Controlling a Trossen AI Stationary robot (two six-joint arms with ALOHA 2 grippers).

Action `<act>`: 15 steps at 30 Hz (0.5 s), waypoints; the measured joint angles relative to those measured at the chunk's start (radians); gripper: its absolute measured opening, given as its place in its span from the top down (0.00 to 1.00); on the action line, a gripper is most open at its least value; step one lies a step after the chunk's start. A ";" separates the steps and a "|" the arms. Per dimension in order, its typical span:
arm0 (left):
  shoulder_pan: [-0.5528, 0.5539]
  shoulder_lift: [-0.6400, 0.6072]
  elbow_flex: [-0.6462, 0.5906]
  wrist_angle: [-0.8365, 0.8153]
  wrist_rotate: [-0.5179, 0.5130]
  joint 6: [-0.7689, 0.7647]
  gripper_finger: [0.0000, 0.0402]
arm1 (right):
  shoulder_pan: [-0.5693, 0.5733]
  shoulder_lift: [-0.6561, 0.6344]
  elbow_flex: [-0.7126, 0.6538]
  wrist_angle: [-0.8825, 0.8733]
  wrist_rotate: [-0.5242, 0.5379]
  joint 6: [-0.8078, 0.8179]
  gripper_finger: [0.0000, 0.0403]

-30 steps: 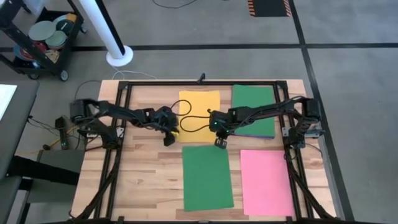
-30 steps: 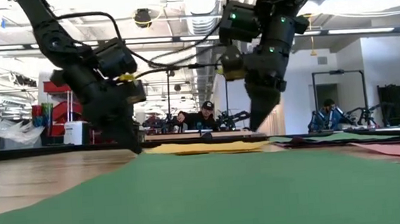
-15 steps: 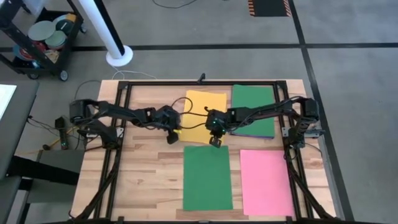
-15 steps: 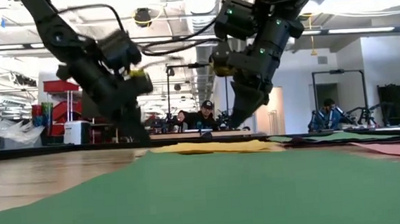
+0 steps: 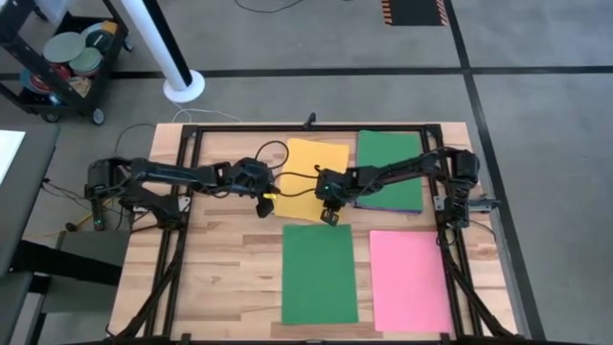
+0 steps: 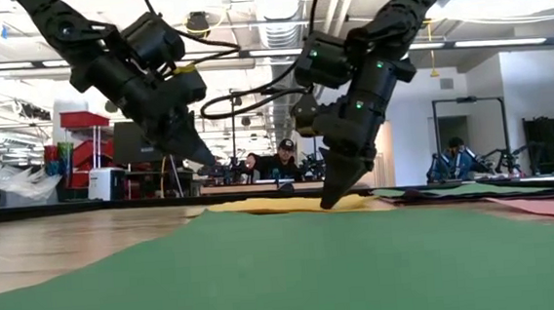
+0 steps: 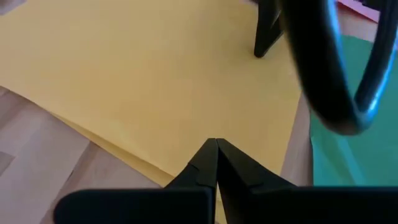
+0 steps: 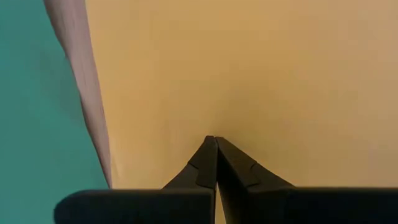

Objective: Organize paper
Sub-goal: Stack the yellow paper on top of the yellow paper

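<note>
Lying thin, light and floppy on the counter [image 5: 220, 268], the yellow sheet [image 5: 305, 177] is better slid by fingertip pressure than pinched, with the left end effector [image 5: 261, 208] at its near-left corner and the right end effector [image 5: 329, 217] on its near edge, both fully closed and empty.

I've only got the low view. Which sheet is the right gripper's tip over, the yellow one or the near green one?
Observer: The yellow sheet. The right wrist view shows the shut right gripper over it, just past a strip of bare table.
Operator: Where's the left gripper?
Observer: The left gripper, shut, is at that sheet's other near corner.
Operator: Is the sheet lying square?
Observer: No, from above it sits skewed to the table's edges.
</note>
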 joint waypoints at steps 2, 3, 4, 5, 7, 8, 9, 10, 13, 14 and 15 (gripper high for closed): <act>0.000 0.014 0.000 0.002 0.001 -0.005 1.00 | -0.001 0.000 -0.001 0.001 0.000 -0.018 1.00; 0.000 0.019 0.000 0.004 0.001 -0.005 1.00 | -0.003 0.000 -0.001 -0.004 0.000 -0.031 1.00; 0.000 0.026 0.000 0.010 0.001 -0.005 1.00 | -0.007 -0.001 -0.001 -0.005 0.000 -0.041 1.00; 0.000 0.030 0.000 0.013 0.001 -0.006 1.00 | -0.011 -0.002 -0.002 -0.005 -0.002 -0.051 1.00; 0.000 0.031 0.000 0.008 0.000 -0.006 1.00 | -0.020 -0.002 -0.002 -0.007 -0.010 -0.074 1.00; 0.000 0.030 0.000 0.016 -0.001 -0.006 1.00 | -0.026 -0.002 -0.002 -0.012 -0.011 -0.088 1.00; 0.000 0.030 0.001 0.019 -0.003 -0.007 1.00 | -0.032 -0.002 -0.002 -0.015 -0.011 -0.102 1.00; 0.000 0.030 0.001 0.019 -0.008 -0.010 1.00 | -0.037 -0.002 -0.002 -0.019 -0.010 -0.113 1.00; 0.000 0.029 0.001 0.019 -0.011 -0.012 1.00 | -0.050 -0.002 -0.003 -0.020 -0.008 -0.141 1.00; 0.000 0.029 0.001 0.019 -0.011 -0.013 1.00 | -0.054 -0.002 -0.003 -0.020 -0.008 -0.149 1.00; 0.000 0.029 0.001 0.019 -0.012 -0.013 1.00 | -0.058 -0.001 -0.003 -0.020 -0.008 -0.152 1.00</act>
